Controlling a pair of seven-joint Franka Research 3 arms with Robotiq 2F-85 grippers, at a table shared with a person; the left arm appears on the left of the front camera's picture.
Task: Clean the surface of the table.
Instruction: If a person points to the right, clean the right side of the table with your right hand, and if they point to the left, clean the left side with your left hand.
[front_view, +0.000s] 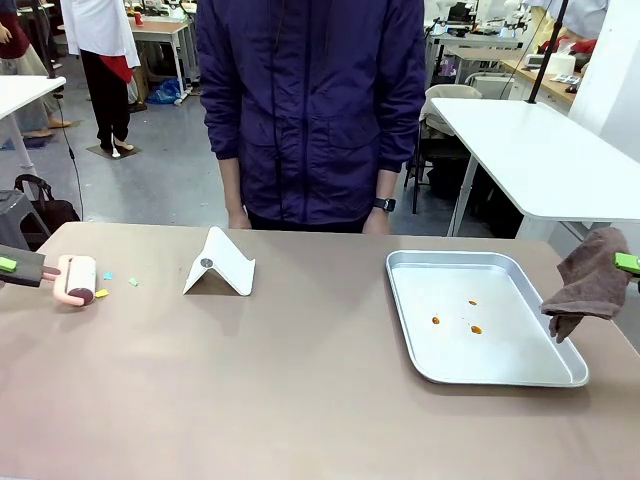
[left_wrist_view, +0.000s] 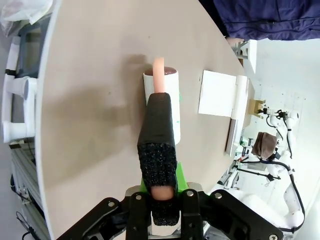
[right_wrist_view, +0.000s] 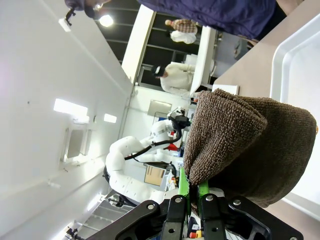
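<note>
The brownish-tan table (front_view: 300, 400) spreads across the front view. At its far left edge my left gripper (front_view: 8, 264) is shut on the dark foam grip of a lint roller (front_view: 78, 280) with a pink handle and a white roll, which rests on the tabletop. The left wrist view has the same gripper (left_wrist_view: 161, 192) clamped on that grip, with the roller (left_wrist_view: 161, 92) ahead on the table (left_wrist_view: 95, 125). At the right edge my right gripper (front_view: 628, 263) is shut on a brown cloth (front_view: 590, 282) hanging above the table. In the right wrist view the cloth (right_wrist_view: 240, 145) bunches over that gripper (right_wrist_view: 194, 192).
Small coloured paper scraps (front_view: 103, 292) lie just right of the roller. A white folded tent-shaped object (front_view: 220, 265) stands left of centre. A silver tray (front_view: 500, 372) with orange-brown spots (front_view: 475, 328) lies on the right. A person in a dark jacket (front_view: 310, 100) stands at the far edge.
</note>
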